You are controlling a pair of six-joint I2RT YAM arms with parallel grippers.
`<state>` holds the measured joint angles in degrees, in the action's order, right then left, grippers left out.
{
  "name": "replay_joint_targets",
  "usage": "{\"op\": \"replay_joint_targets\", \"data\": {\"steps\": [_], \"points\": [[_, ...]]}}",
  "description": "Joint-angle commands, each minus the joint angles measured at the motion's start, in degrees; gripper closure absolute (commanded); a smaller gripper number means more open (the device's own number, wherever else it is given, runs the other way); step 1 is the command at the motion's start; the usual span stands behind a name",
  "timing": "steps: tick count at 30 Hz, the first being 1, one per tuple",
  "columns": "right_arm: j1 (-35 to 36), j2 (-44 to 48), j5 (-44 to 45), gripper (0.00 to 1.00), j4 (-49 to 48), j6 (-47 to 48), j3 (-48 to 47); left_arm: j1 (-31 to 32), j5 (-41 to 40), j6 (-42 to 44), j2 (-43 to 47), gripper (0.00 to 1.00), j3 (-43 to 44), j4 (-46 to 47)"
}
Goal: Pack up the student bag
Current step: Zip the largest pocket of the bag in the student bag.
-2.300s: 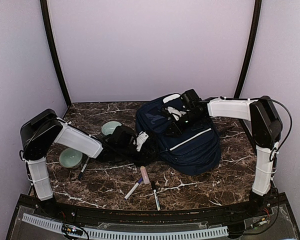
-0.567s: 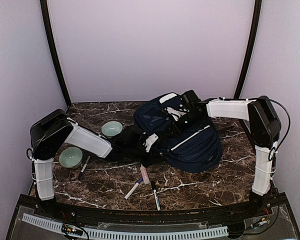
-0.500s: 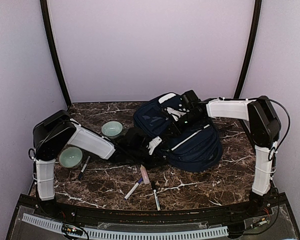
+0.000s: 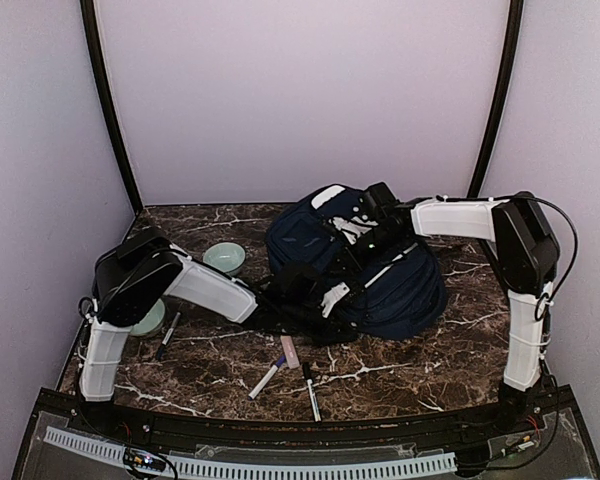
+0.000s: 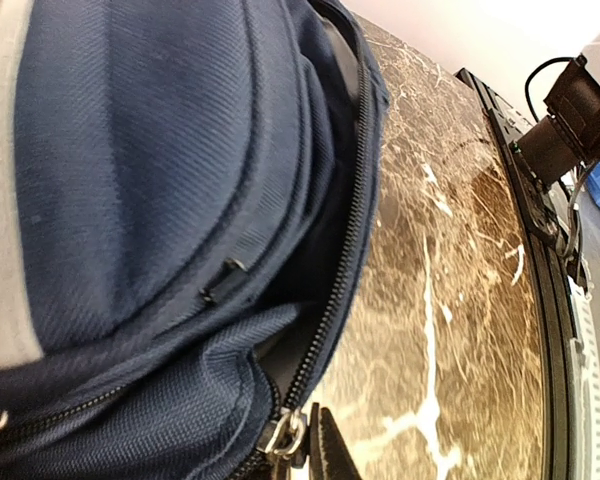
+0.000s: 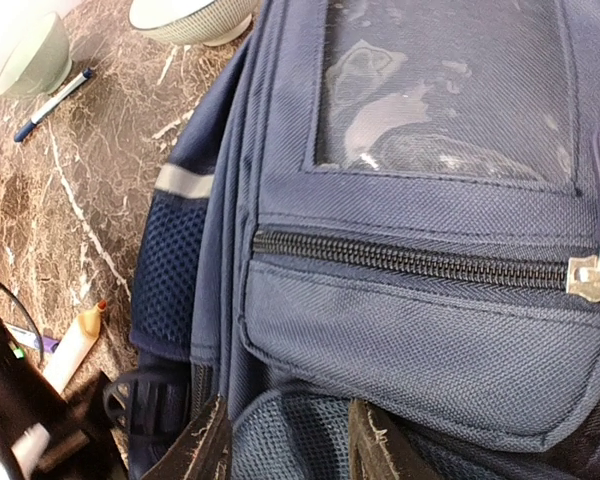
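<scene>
The student bag (image 4: 390, 285) is lying on the right rear part of the marble table (image 4: 210, 365). The left gripper (image 4: 318, 292), jaws pressed together, is pinching the zip pull (image 5: 283, 437) at the bag's near-left edge. The right gripper (image 6: 290, 428) is part open over navy fabric near the bag's top.

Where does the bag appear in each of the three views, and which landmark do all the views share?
Top external: bag lies centre-right on the table, between the two arms.
Left wrist: bag fills the left half, close up.
Right wrist: bag fills the centre and right, its front pocket close up.
Shared landmark: the brown marble table, seen beside the bag in every view.
</scene>
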<state>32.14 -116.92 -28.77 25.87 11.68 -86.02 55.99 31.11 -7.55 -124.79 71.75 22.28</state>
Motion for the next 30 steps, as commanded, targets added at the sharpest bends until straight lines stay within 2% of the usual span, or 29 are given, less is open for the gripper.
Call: {"op": "replay_joint_targets", "data": {"steps": [1, 8, 12, 17, 21, 24, 26, 28, 30], "points": [[-1.21, -7.97, 10.74, 0.59, 4.81, -0.78, 3.38, 6.46, 10.80, 0.06, -2.89, 1.00, 5.34, 1.87], [-1.29, -6.93, 9.51, 0.60, 4.84, -0.63, 3.39, 9.04, 8.67, -1.71, -6.27, 1.00, 10.70, 5.99], [-2.58, -3.58, 7.80, 0.60, 5.86, -0.61, 3.52, 9.95, 6.02, -1.67, -7.18, 1.00, 12.86, 4.88], [-6.15, 6.07, 3.46, 0.59, 8.05, 0.44, 5.77, 11.78, 4.33, -1.35, -8.37, 1.00, 16.03, 3.50], [-9.26, 15.48, 3.10, 0.55, 10.28, 2.23, 8.06, 13.71, 2.53, -0.58, -13.05, 1.00, 23.54, 0.41], [-12.54, 22.97, 4.04, 0.53, 11.07, 3.18, 10.40, 13.84, -1.75, -2.31, -15.70, 1.00, 28.44, -0.32], [-15.30, 28.25, 5.36, 0.53, 11.51, 4.05, 12.49, 13.89, -2.93, -2.17, -15.97, 0.96, 29.18, -0.46], [-17.88, 32.37, 5.85, 0.52, 12.84, 5.51, 14.45, 13.89, -3.91, -1.20, -15.39, 0.79, 29.78, -2.83], [-19.45, 35.29, 7.30, 0.51, 15.02, 7.72, 16.66, 13.89, -3.62, 0.41, -13.35, 0.70, 28.23, -4.92]]}}
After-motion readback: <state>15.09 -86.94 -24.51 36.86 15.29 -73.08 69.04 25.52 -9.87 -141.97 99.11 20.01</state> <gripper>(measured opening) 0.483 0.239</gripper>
